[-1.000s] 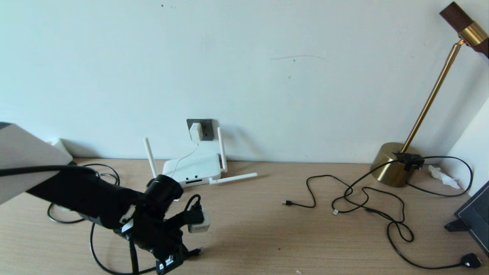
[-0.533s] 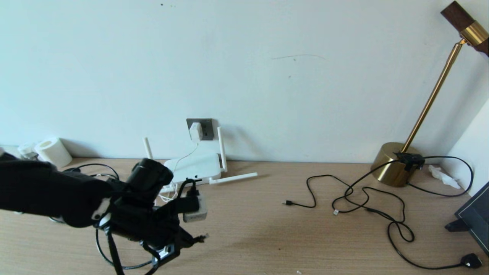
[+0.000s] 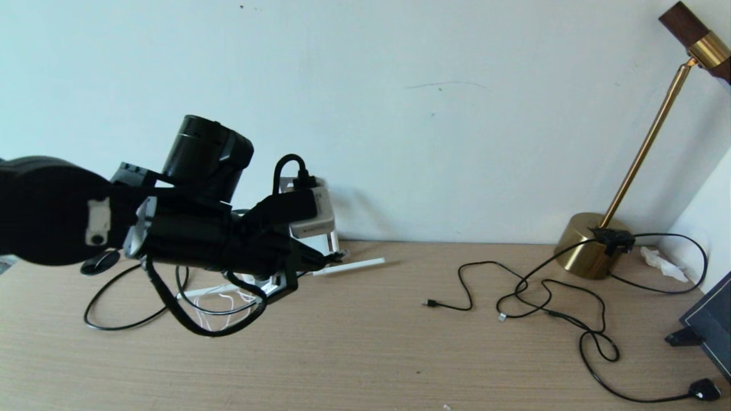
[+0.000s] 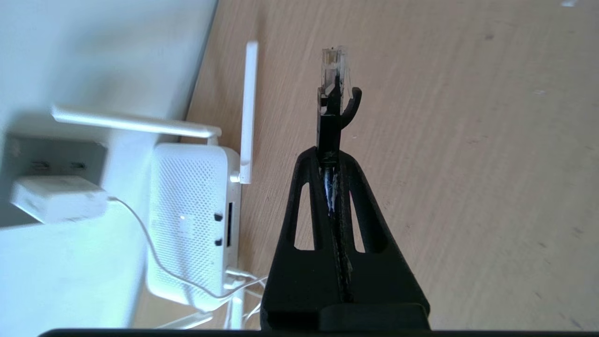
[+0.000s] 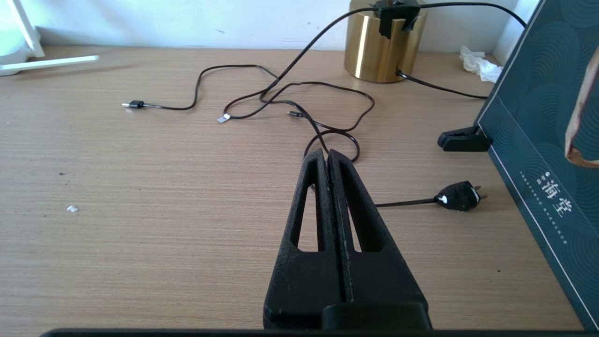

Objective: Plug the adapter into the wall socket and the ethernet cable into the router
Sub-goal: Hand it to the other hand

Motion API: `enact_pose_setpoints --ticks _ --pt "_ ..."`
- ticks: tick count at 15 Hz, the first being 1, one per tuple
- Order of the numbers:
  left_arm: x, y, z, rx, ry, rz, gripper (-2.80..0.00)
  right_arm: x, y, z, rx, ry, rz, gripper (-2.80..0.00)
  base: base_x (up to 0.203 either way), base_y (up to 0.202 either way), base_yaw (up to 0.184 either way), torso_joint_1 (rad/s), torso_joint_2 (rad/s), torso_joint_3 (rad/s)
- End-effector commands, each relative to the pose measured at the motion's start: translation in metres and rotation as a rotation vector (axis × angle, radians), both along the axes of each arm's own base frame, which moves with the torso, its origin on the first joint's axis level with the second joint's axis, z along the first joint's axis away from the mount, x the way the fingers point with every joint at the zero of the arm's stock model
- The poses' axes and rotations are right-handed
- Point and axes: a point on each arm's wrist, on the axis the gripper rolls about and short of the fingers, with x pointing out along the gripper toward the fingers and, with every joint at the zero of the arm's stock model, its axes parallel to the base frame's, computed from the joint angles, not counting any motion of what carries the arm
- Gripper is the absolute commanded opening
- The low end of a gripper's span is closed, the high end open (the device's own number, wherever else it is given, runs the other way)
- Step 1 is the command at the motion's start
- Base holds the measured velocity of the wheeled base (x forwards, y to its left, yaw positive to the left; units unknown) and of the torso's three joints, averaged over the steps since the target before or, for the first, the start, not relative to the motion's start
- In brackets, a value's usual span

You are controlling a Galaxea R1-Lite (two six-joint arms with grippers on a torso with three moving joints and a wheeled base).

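My left gripper [image 4: 329, 157] is shut on the black boot of the ethernet cable [image 4: 331, 107]. The cable's clear clip plug sticks out past the fingertips, above the table. Beside the gripper lies the white router [image 4: 194, 220], its dark ports on the edge nearest the plug. The white adapter [image 4: 56, 203] sits plugged into the grey wall socket [image 4: 51, 152], and its thin white cord runs down to the router. In the head view the raised left arm and left gripper [image 3: 320, 260] cover most of the router and socket. My right gripper [image 5: 327, 154] hangs shut and empty over the table's right side.
Thin black cables with small plugs [image 3: 514, 297] sprawl across the right of the table. A brass lamp base [image 3: 588, 251], a crumpled tissue [image 3: 662, 264], a black mains plug [image 3: 703, 390] and a dark green board [image 5: 538, 117] stand at the right. One router antenna [image 3: 348, 266] lies flat.
My left arm has risen from near the table's front and swung toward the wall and router, carrying the ethernet plug; the black cable trails behind it. The right side is unchanged.
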Motion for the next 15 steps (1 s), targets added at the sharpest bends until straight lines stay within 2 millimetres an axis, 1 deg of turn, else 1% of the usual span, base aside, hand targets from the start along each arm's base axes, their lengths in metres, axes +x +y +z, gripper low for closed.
enact_pose_setpoints --ticks 1,3,4,5,6,7,8,9,10,11,13,14,15 --pt "-0.018 -0.005 0.021 0.009 -0.058 -0.033 -2.80 0.000 0.000 0.000 -0.001 0.000 0.000 -2.80 0.000 0.000 0.000 0.000 0.00 0.000" --pt "-0.030 -0.005 0.023 0.017 -0.077 -0.056 -2.80 0.000 0.000 0.000 0.007 -0.001 -0.001 -2.80 0.000 0.000 0.000 0.000 0.00 0.000" --pt "-0.034 -0.005 0.023 0.024 -0.088 -0.053 -2.80 -0.001 0.000 0.004 0.012 -0.017 -0.001 -2.80 0.000 0.000 0.000 0.000 0.00 0.000" --pt "-0.039 -0.003 0.027 0.037 -0.126 -0.046 -2.80 -0.005 0.000 0.017 0.018 -0.065 0.005 -2.80 0.000 0.000 0.000 0.000 0.00 0.000" --pt "-0.043 -0.002 0.029 0.049 -0.180 -0.058 -2.80 -0.010 0.000 0.039 0.035 -0.115 0.025 -2.80 0.000 0.000 0.000 0.000 0.00 0.000" --pt "-0.043 -0.002 0.031 0.049 -0.218 -0.068 -2.80 -0.011 0.001 0.058 0.068 -0.108 0.062 -2.80 0.000 0.000 0.000 0.000 0.00 0.000" --pt "-0.043 -0.004 0.033 0.045 -0.236 -0.077 -2.80 -0.007 0.002 0.078 0.119 -0.065 0.119 -2.80 0.000 0.000 0.000 0.000 0.00 0.000" --pt "-0.044 -0.008 0.037 0.038 -0.255 -0.093 -2.80 0.002 0.005 0.101 0.211 0.005 0.218 -2.80 0.000 0.000 0.000 0.000 0.00 0.000" --pt "-0.044 -0.012 0.041 0.031 -0.271 -0.102 -2.80 0.014 0.007 0.118 0.316 0.089 0.332 -2.80 0.000 0.000 0.000 0.000 0.00 0.000" --pt "-0.044 -0.018 0.043 0.026 -0.278 -0.119 -2.80 0.031 0.011 0.132 0.428 0.203 0.459 -2.80 0.000 0.000 0.000 0.000 0.00 0.000" --pt "-0.051 -0.025 0.044 0.024 -0.291 -0.144 -2.80 0.059 0.016 0.149 0.580 0.394 0.678 -2.80 0.000 0.000 0.000 0.000 0.00 0.000" --pt "-0.050 -0.026 0.042 0.021 -0.299 -0.141 -2.80 0.075 0.018 0.154 0.641 0.484 0.773 -2.80 0.000 0.000 0.000 0.000 0.00 0.000" --pt "-0.051 -0.026 0.042 0.013 -0.309 -0.143 -2.80 0.088 0.019 0.156 0.679 0.543 0.828 -2.80 0.000 0.000 0.000 0.000 0.00 0.000"
